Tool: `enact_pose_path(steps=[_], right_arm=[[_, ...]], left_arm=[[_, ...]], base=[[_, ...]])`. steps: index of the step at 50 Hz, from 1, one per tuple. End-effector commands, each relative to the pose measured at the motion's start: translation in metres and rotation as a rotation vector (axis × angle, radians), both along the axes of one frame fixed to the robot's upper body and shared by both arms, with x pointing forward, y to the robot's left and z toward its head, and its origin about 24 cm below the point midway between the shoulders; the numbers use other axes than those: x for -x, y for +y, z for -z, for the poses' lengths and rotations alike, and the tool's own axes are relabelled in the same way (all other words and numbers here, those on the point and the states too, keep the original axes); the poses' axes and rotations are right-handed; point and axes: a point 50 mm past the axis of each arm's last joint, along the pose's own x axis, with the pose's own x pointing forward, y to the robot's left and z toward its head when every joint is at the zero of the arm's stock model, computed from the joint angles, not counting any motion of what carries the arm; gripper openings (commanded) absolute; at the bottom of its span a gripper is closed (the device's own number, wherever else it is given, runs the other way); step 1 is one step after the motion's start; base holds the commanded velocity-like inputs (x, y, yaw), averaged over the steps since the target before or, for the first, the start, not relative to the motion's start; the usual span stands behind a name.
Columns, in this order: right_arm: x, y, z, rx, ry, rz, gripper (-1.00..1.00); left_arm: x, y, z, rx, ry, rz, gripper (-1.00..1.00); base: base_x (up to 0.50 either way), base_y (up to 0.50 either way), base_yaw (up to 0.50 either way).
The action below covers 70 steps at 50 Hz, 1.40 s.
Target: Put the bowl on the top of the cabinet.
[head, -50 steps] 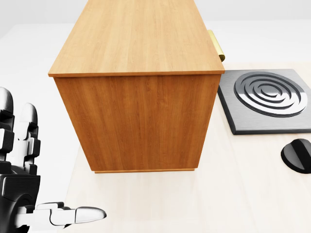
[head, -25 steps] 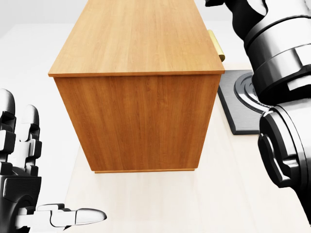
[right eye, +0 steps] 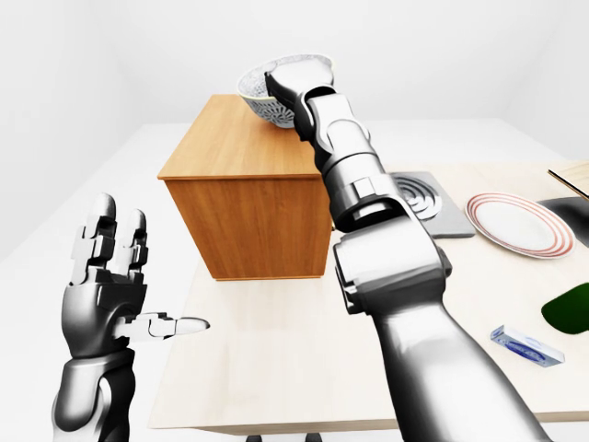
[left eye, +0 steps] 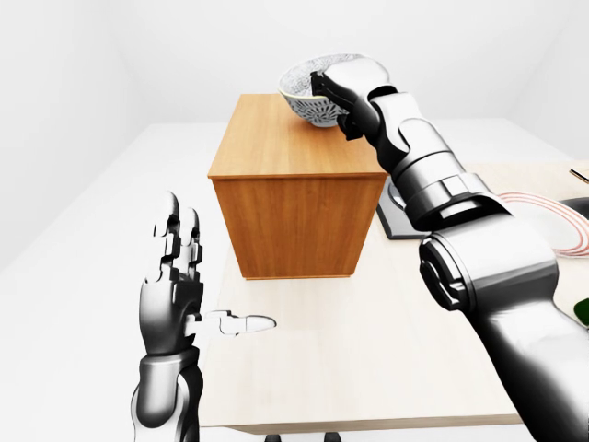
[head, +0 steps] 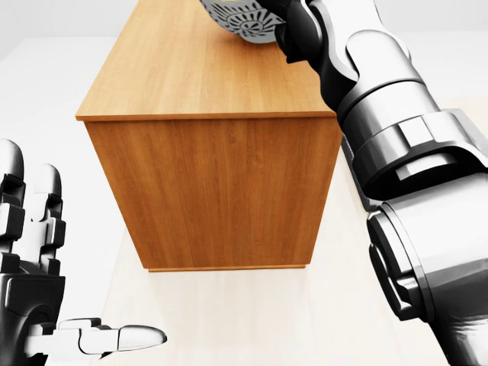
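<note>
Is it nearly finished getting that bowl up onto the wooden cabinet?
Nearly. The right robot hand grips the bowl over the cabinet top, so the lift looks done. Setting it down and letting go are left. The left robot hand is open and idle.

Cabinet (left eye: 296, 198) top bare wood except bowl (left eye: 309, 97) at far end; tabletop (left eye: 350, 341) below cabinet in left-eye view open.

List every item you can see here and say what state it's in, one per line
Bowl: upright, held over the cabinet top; contact unclear.
Cabinet: closed side showing, top bare.
Right hand: gripping the bowl's rim.
Left hand: open, empty, fingers up.
Plate: empty, flat on table.
Stove burner: nothing on it.
</note>
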Motion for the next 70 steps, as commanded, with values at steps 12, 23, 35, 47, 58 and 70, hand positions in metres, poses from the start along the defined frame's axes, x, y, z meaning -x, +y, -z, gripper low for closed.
enact_pose_path(steps=[12, 23, 35, 47, 58, 70], right_arm=[[0.01, 0.047, -0.003, 0.024, -0.035, -0.118, -1.0], [0.014, 0.065, 0.01, 0.044, -0.019, -0.165, -1.0], [0.01, 0.057, 0.025, 0.052, 0.014, -0.142, -1.0], [0.008, 0.049, 0.029, 0.056, 0.029, -0.12, -1.0], [0.005, 0.042, 0.033, 0.068, 0.03, -0.099, 1.0], [0.005, 0.036, 0.024, 0.057, 0.026, -0.084, 1.0]], left_arm=[[0.001, -0.001, 0.0, 0.003, -0.001, 0.014, 1.0], [0.002, -0.001, 0.002, 0.004, 0.01, 0.025, 1.0], [0.002, -0.002, 0.002, 0.003, 0.011, 0.029, 1.0], [0.002, -0.002, 0.002, 0.003, 0.011, 0.03, 1.0], [0.001, -0.003, 0.003, 0.002, 0.017, 0.032, 1.0], [0.002, -0.003, 0.003, 0.001, 0.013, 0.031, 1.0]], base=[[0.0, 0.0, 0.0], [0.0, 0.0, 0.0], [0.0, 0.0, 0.0], [0.0, 0.0, 0.0], [0.0, 0.0, 0.0], [0.0, 0.0, 0.0]])
